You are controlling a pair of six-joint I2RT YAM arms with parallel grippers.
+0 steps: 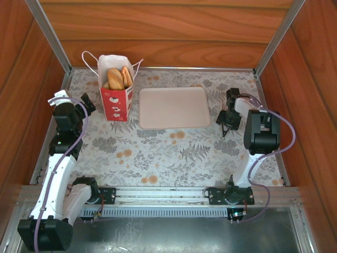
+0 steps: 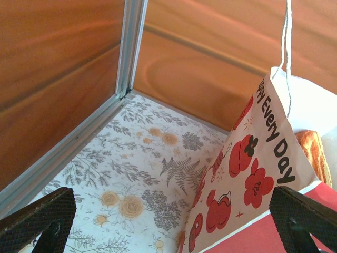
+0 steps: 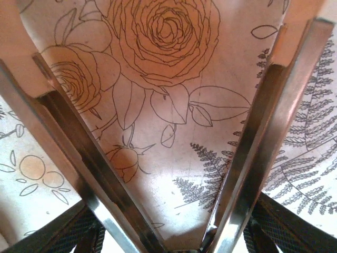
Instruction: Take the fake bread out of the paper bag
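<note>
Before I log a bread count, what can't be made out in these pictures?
- Top view: the walls of the paper bag hide the fake bread below its mouth, so no full count.
- Left wrist view: the frame's right edge cuts off the bag; its wall hides all but a sliver of bread.
- Top view: marks on the bag's red band, too small to read.

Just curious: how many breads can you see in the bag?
3 show atop the bag: an oval loaf in the middle, an orange piece right of it, a bit peeking lower left. More may lie hidden underneath.
</note>
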